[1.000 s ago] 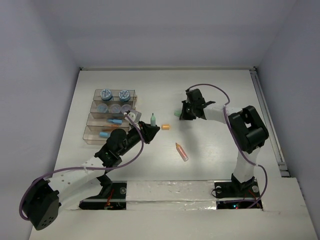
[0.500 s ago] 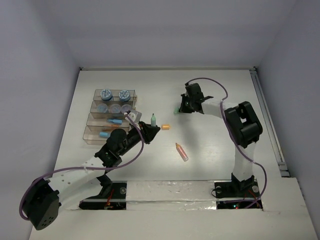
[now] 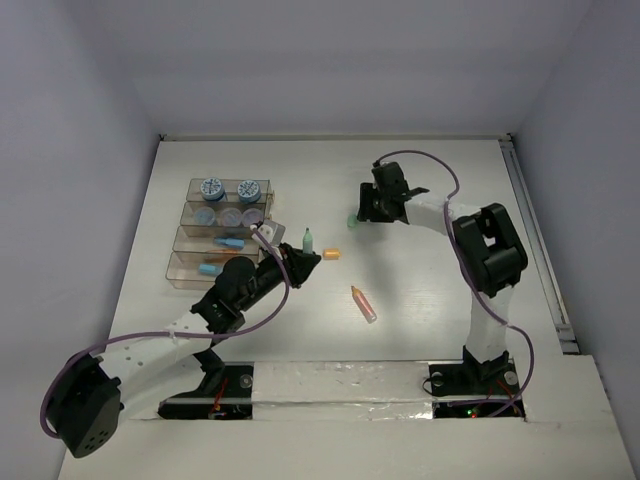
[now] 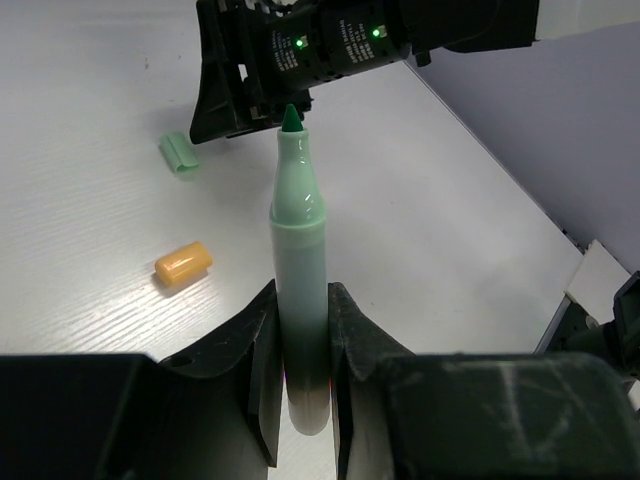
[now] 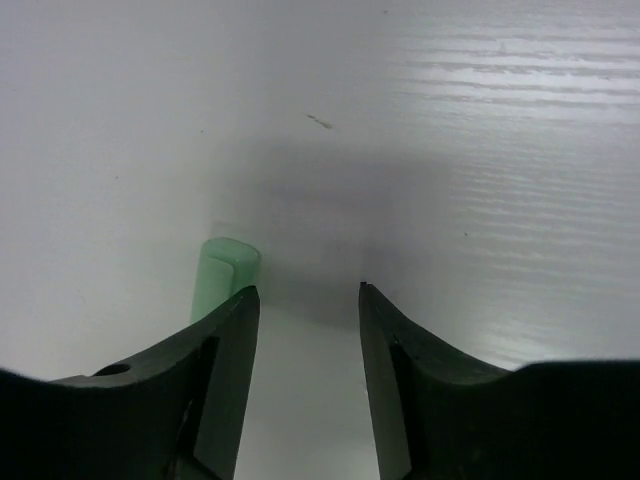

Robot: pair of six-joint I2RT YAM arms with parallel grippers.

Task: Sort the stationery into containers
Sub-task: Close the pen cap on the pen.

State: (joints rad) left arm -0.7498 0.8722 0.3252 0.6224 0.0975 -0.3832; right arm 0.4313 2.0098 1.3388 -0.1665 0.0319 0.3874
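My left gripper (image 3: 297,262) is shut on a green marker (image 4: 299,260) whose tip is bare and points up. Its green cap (image 3: 352,221) lies on the table, also visible in the left wrist view (image 4: 179,155). My right gripper (image 5: 305,290) hovers low over the table, open, with nothing between its fingers. The green cap (image 5: 222,275) lies just outside its left finger. An orange cap (image 3: 331,254) and an orange-pink pen (image 3: 364,303) lie loose mid-table. The containers (image 3: 178,275) stand at the left, holding round blue jars (image 3: 211,187) and blue pens (image 3: 232,241).
The right arm's black wrist (image 4: 300,60) stands close behind the marker tip in the left wrist view. The white table ends at walls on the far side and on both flanks.
The right gripper has stayed open and shifted slightly toward the far side, above the green cap. The left arm and its marker have not moved.
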